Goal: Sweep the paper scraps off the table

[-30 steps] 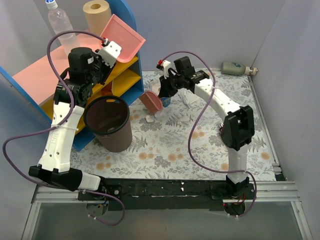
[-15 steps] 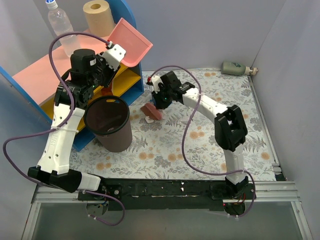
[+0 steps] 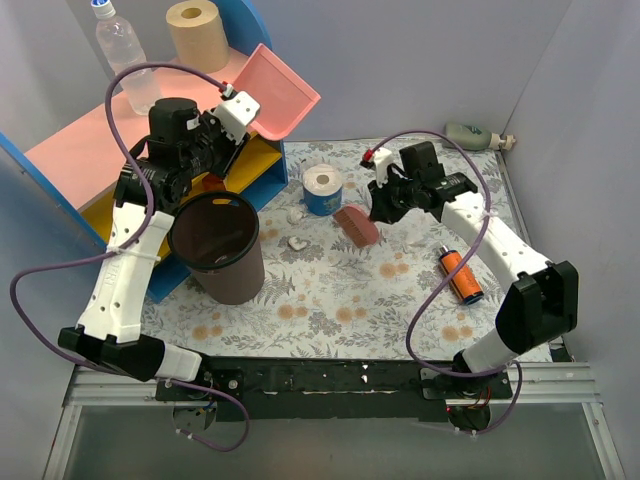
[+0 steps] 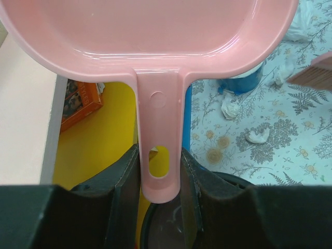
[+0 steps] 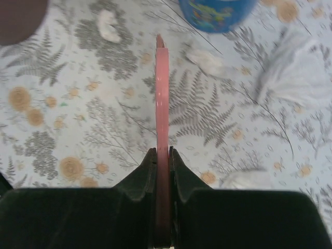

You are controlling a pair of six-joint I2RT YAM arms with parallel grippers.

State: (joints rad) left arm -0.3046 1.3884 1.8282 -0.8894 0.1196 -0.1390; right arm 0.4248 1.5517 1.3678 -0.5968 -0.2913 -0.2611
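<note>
Left gripper (image 4: 160, 179) clamps the pink dustpan (image 4: 145, 26), left of the blue roll (image 3: 322, 188). Right gripper (image 5: 162, 161) pinches the brush (image 5: 162, 88) just right of it — paper scraps (image 3: 298, 243) lie nearby

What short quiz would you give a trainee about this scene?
1. True or false: the left gripper is shut on the handle of the pink dustpan.
2. What does the right gripper hold? A) a brush B) an orange bottle C) a toilet-paper roll
3. Fill in: the paper scraps in view lie on the ___.

Key: 1 true; 2 A; 3 table.
</note>
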